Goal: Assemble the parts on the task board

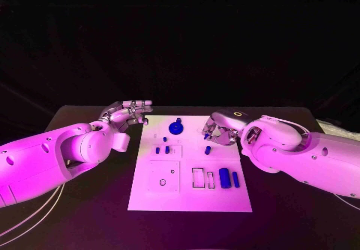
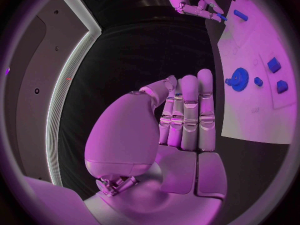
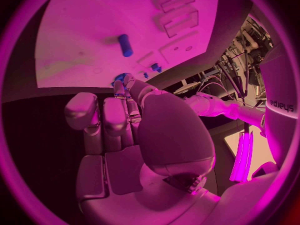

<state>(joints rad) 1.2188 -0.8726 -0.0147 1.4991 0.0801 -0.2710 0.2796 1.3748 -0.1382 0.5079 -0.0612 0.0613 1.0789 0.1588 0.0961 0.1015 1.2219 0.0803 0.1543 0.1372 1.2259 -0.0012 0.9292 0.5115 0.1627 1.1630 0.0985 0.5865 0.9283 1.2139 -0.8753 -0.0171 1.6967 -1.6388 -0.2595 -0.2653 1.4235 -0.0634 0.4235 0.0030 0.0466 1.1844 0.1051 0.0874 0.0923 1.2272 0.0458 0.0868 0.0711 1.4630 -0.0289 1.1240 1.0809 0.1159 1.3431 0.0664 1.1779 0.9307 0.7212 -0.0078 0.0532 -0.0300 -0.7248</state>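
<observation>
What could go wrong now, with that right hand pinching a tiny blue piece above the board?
The right hand holds the small blue part only at its fingertips, so it might slip and drop. As the part is lowered, the hand could also nudge the blue peg nearby on the task board.

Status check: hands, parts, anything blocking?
Left hand holds nothing, beside task board. Right hand pinches small blue part over board. Nothing blocking.
</observation>
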